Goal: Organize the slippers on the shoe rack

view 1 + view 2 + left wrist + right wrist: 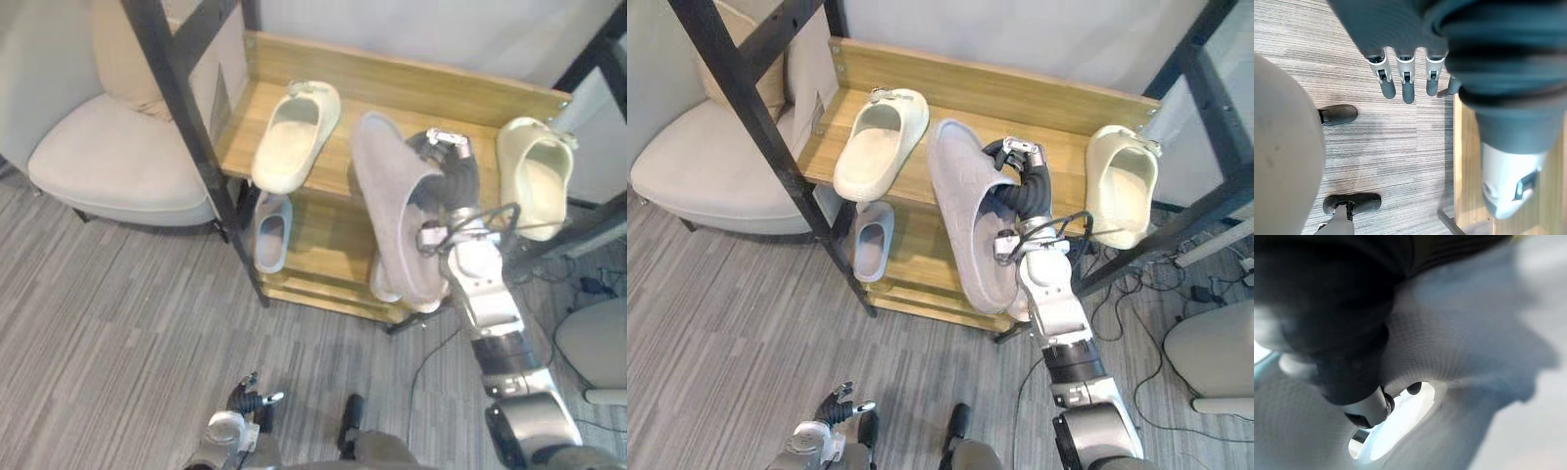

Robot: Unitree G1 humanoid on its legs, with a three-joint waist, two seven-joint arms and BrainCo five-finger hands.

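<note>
Over the top shelf of the shoe rack (1019,88), the right robot hand (1024,181) clamps the grey slipper (965,230) by its upper; light moulded foam, likely to give a little but keep its shape, best held there. The left robot hand (1405,81) hangs low, fingers straight.

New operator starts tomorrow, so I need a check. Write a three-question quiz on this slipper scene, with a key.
1. True or false: the right hand grips the grey slipper.
2. Which hand hangs open, low above the carpet?
3. The pale blue slipper lies on: A) the carpet, B) the lower shelf, C) the grey slipper.
Key: 1 true; 2 the left hand; 3 B.
</note>
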